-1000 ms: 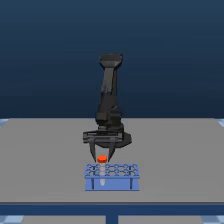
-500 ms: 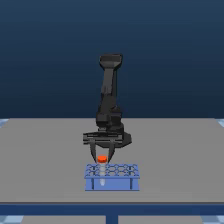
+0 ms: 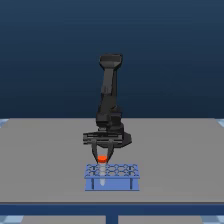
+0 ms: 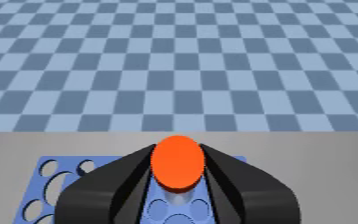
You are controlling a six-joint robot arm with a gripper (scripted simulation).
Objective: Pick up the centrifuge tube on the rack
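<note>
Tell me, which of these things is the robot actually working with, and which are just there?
Part of the job:
- centrifuge tube, orange cap between the fingers
- rack, blue
- gripper

Just there:
- grey table
- chequered floor

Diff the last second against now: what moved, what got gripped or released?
The gripper has come down slightly, and its fingers now flank the orange cap of the centrifuge tube. Whether they are already clamping it is not clear from either view. The tube still sits in the rack, with no visible lift. The rack and the table have not shifted.
</note>
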